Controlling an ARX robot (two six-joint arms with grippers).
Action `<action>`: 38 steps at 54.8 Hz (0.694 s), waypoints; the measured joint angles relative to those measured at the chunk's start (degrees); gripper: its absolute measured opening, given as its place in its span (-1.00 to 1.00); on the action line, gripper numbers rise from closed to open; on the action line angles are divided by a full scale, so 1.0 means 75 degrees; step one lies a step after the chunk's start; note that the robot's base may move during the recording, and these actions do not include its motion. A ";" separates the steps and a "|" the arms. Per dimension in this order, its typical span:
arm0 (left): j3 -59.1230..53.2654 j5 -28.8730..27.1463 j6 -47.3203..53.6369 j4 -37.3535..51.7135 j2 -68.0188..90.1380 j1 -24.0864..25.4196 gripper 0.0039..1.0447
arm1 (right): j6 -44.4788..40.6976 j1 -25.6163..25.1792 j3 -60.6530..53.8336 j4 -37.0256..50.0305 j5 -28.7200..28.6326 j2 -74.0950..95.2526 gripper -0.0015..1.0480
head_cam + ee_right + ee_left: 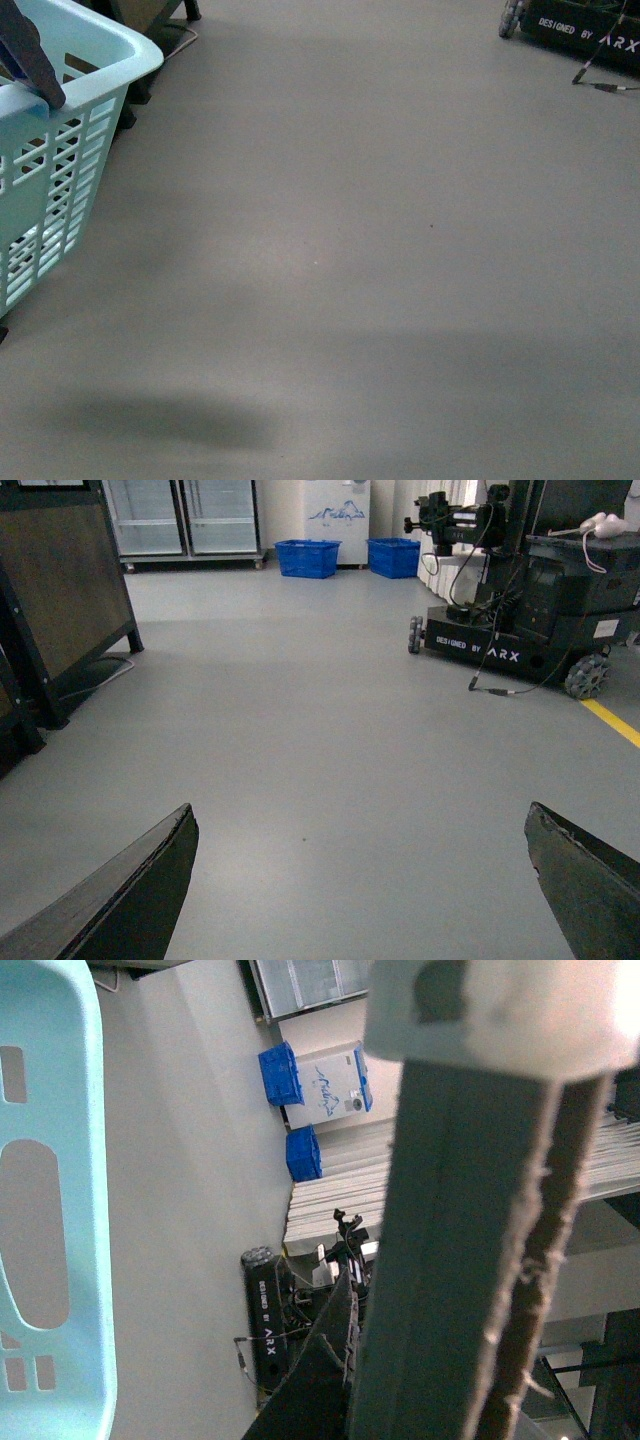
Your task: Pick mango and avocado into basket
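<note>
Far left of front view: light blue basket (135,50) above grey floor (380,250), dark left gripper finger across rim. Left gripper (400,1340) holding basket rim, way too close to cam. Right gripper (360,820) spread wide, nothing between fingers, over floor. Black robot base (500,640), blue crates (308,558) further back.

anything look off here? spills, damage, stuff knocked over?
Nothing spilled or tipped: the basket hangs from the left gripper above the floor. One oddity: a grey bar close to the left wrist camera has a ragged, frayed brown edge; what it belongs to I can't tell. Neither mango nor avocado is in view.
</note>
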 joint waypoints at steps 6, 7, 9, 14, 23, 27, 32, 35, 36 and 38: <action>0.0000 0.0003 0.0000 0.0000 0.0000 0.0000 -0.86 | 0.0000 0.0000 0.0000 0.0000 0.0000 0.0000 0.85; 0.0000 0.0003 0.0000 0.0000 0.0000 0.0000 -0.86 | 0.0000 0.0000 0.0000 0.0000 0.0000 0.0000 0.85; 0.0000 0.0003 0.0000 0.0000 0.0000 0.0000 -0.86 | 0.0000 0.0000 0.0000 0.0000 0.0000 0.0000 0.85; 0.0000 0.0003 0.0003 0.0000 -0.0003 0.0000 -0.86 | 0.0000 0.0000 0.0000 0.0000 0.0000 0.0000 0.85; 0.0000 0.0003 0.0009 0.0000 -0.0003 0.0000 -0.86 | 0.0000 0.0000 0.0000 0.0000 0.0000 0.0000 0.85; 0.0000 0.0003 0.0000 0.0000 -0.0003 0.0000 -0.86 | 0.0000 0.0000 0.0000 0.0000 0.0000 0.0000 0.85; 0.0000 0.0003 0.0003 0.0000 -0.0003 0.0000 -0.86 | 0.0000 0.0000 0.0000 0.0000 0.0000 0.0000 0.85; 0.0000 0.0003 0.0003 0.0000 -0.0003 0.0000 -0.86 | 0.0000 0.0000 0.0000 0.0000 0.0000 0.0000 0.85; 0.0000 0.0003 0.0003 0.0000 -0.0003 0.0000 -0.86 | 0.0000 0.0000 0.0000 0.0000 0.0000 0.0000 0.85; 0.0000 0.0003 0.0003 0.0000 -0.0003 0.0000 -0.86 | 0.0000 0.0000 0.0000 0.0000 0.0000 0.0000 0.85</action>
